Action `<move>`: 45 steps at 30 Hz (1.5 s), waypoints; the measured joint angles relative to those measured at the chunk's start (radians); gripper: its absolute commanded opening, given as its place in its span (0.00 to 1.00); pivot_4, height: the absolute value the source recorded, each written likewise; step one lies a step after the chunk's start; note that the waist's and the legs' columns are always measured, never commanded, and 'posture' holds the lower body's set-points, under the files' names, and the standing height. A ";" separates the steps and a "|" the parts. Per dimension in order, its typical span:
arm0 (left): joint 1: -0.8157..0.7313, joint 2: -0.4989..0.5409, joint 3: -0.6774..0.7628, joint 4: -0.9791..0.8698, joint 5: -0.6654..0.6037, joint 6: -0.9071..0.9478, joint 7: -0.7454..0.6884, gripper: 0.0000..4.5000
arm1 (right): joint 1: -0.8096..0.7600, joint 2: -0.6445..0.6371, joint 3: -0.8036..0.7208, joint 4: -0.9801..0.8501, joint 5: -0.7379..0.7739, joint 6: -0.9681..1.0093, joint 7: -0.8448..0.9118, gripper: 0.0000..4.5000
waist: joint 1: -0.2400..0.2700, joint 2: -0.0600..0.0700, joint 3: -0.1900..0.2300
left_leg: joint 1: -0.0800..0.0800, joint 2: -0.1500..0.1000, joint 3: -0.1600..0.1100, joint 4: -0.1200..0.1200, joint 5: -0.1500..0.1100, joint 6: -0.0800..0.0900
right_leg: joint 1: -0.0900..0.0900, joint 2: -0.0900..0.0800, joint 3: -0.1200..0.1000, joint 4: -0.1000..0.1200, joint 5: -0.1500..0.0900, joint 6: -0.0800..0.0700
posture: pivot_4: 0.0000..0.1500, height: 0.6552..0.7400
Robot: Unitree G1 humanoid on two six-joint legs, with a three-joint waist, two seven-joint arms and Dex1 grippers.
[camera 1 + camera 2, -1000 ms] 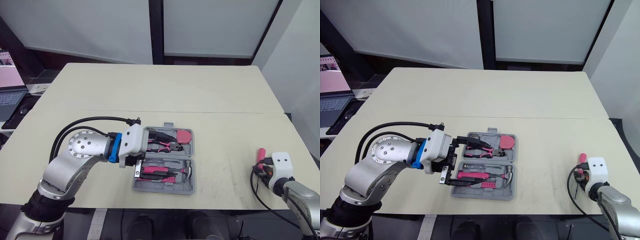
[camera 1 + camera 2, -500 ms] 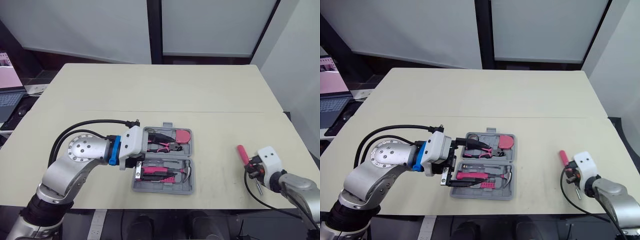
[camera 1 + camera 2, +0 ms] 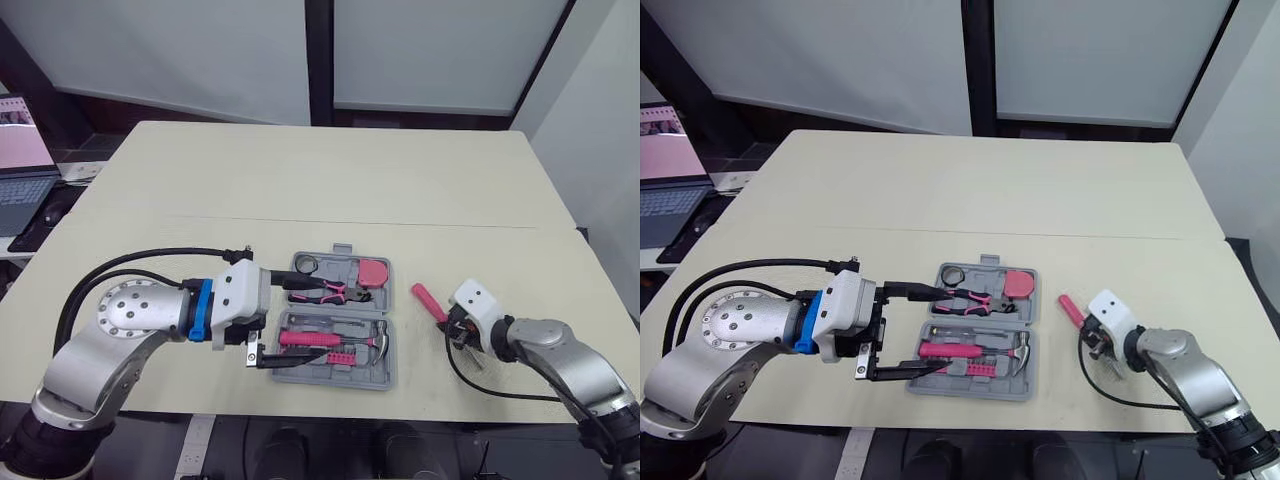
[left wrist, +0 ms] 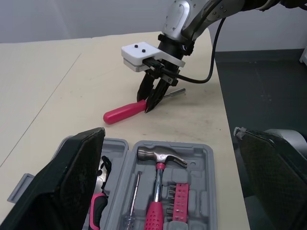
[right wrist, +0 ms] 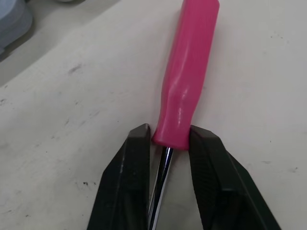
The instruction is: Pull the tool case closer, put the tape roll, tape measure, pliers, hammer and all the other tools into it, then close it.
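On the table (image 3: 330,180) the tool case (image 3: 386,372) holds hammer (image 3: 315,339) and pliers (image 3: 322,291); the screwdriver (image 3: 428,301) lies to its right.

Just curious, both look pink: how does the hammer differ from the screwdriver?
The hammer lies in the case; the screwdriver is outside it, in the right gripper. The hammer has a broad metal head; the screwdriver a thin shaft. Both have pink handles.

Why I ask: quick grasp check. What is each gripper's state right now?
Left gripper: open, holding nothing, at the tool case edge.
Right gripper: slightly open, around the pink-handled screwdriver.
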 measured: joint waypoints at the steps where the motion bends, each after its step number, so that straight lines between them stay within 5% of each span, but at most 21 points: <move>1: 0.000 0.000 0.001 0.000 -0.002 0.000 0.001 1.00 | 0.007 0.001 -0.003 0.008 -0.005 -0.025 0.000 0.49 | 0.000 0.000 0.000 | 0.000 0.000 -0.001 0.000 0.000 0.000 | 0.000 0.001 -0.001 0.000 0.000 0.000 | 1.00 1.00; 8: -0.018 -0.002 0.002 0.002 -0.018 0.003 0.001 1.00 | 0.074 0.093 -0.070 0.029 -0.008 -0.126 -0.039 0.83 | -0.002 0.000 0.000 | 0.000 0.000 0.000 0.000 0.000 0.000 | 0.000 0.002 0.000 0.000 0.000 0.000 | 1.00 1.00; 17: -0.021 -0.004 0.002 0.007 -0.018 -0.002 -0.006 1.00 | 0.118 0.185 -0.117 0.039 -0.028 -0.174 -0.106 0.83 | -0.003 0.000 0.000 | 0.001 0.000 0.000 0.000 0.000 0.000 | 0.000 0.002 0.000 0.001 0.000 0.000 | 1.00 1.00; 32: -0.042 -0.010 -0.002 0.038 -0.012 -0.008 -0.025 1.00 | 0.109 0.229 -0.120 0.073 -0.056 -0.232 -0.113 0.18 | -0.004 0.000 0.000 | 0.001 0.000 0.000 0.000 0.000 0.000 | 0.000 0.002 0.000 0.001 0.000 0.000 | 1.00 1.00; 40: -0.031 -0.011 0.002 0.044 -0.008 -0.012 -0.035 1.00 | 0.096 0.148 -0.109 0.042 -0.069 -0.205 -0.023 0.16 | -0.003 0.001 0.000 | 0.001 0.000 0.000 0.000 0.000 0.000 | 0.000 0.002 0.000 0.001 0.000 0.000 | 1.00 1.00; 45: -0.001 0.035 0.075 0.127 -0.021 -0.026 -0.099 1.00 | -0.101 -0.024 -0.058 -0.099 0.027 -0.022 0.210 0.16 | -0.016 0.002 0.001 | 0.003 0.000 0.000 0.000 0.000 0.000 | 0.000 0.005 0.000 0.002 0.001 -0.003 | 1.00 1.00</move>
